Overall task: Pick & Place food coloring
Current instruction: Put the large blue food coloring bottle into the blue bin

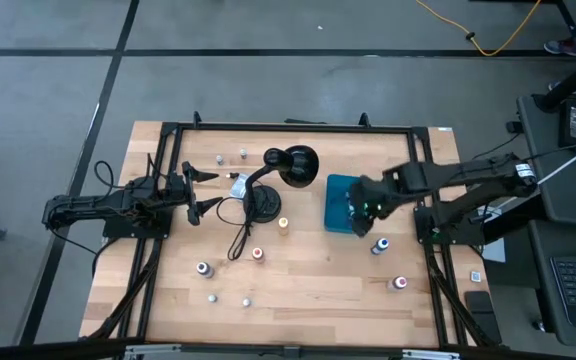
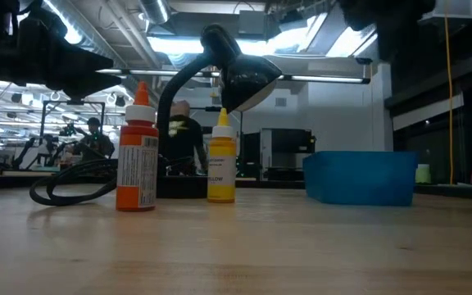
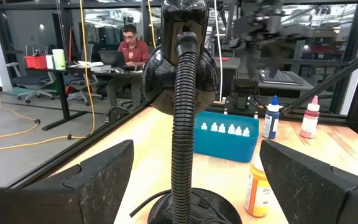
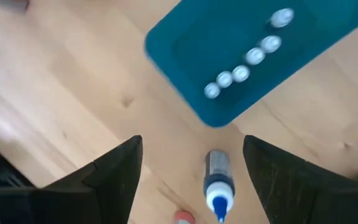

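Right claw (image 1: pixel 365 212): hangs above the teal box's (image 1: pixel 340 203) outer edge, fingers (image 4: pixel 114 171) spread apart, gripping nothing.
Box: on the surface (image 1: pixel 308 275) right of the lamp (image 1: pixel 290 166); white-capped bottles (image 4: pixel 247 59) stand in a row inside.
Blue bottle (image 1: pixel 380 245): upright on the surface just beside the box, below the right claw.
Pink bottle (image 1: pixel 400 284): near the right edge, well apart from the box.
Yellow bottle (image 1: pixel 283 224): close by the lamp base.
Orange bottle (image 1: pixel 258 254): near the yellow one, toward the front.
Other bottles: scattered on the left half, some behind the lamp.
Left claw (image 1: pixel 200 192): waits at the left beside the lamp, fingers (image 3: pixel 89 180) wide, empty.
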